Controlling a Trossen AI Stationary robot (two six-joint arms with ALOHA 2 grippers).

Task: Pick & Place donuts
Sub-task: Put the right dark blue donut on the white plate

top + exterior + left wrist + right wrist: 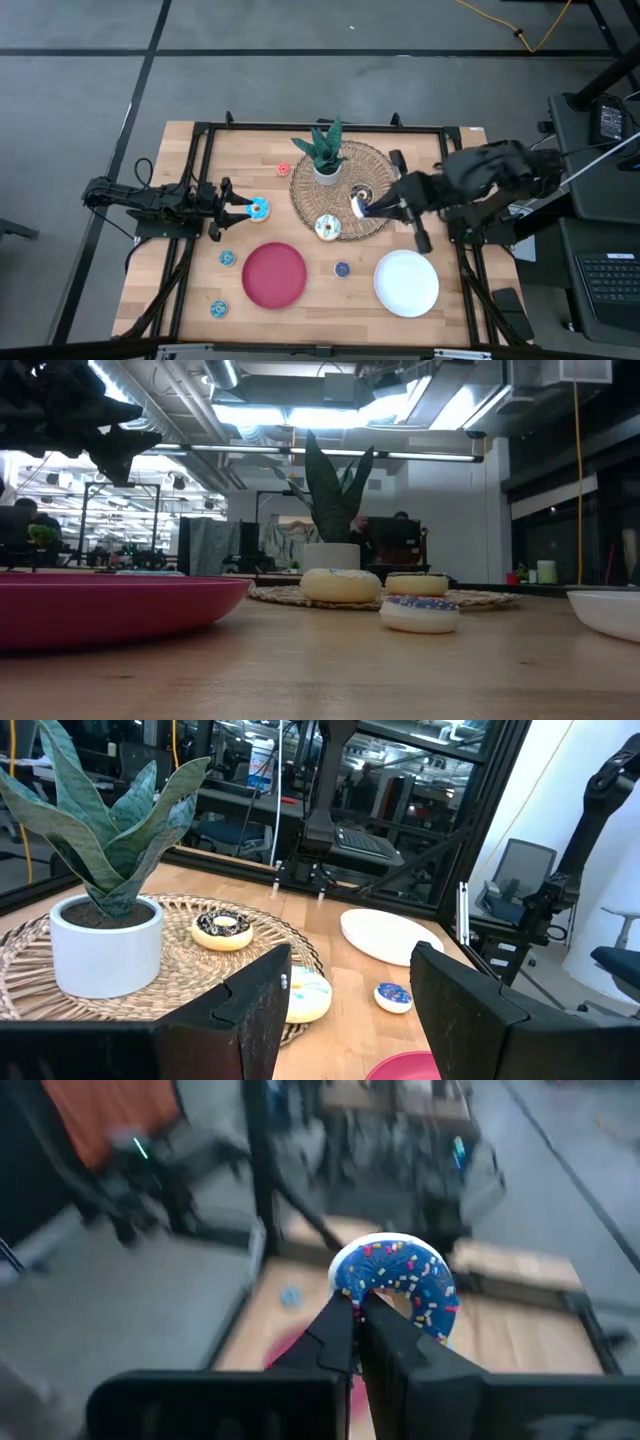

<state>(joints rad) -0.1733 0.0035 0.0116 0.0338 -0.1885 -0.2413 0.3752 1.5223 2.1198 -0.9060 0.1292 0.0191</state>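
While the counter (250, 150) carries the woven mat (375, 165) and white plate (406, 283), my right pincer (357, 1305) is clenched on a donut (400, 1265), lifted over the mat's edge, I judge, for carrying. My left pincer (240, 208) waits released beside a small blue donut (259, 209). The held ring shows blue icing and coloured sprinkles.

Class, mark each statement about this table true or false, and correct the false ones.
1. The right gripper holds a blue sprinkled donut. True.
2. A small blue donut lies between the red plate and the white plate. True.
3. The plant stands on the red plate. False: it stands on the woven mat.
4. The chocolate donut lies on the white plate. False: it lies on the woven mat, near the plant.
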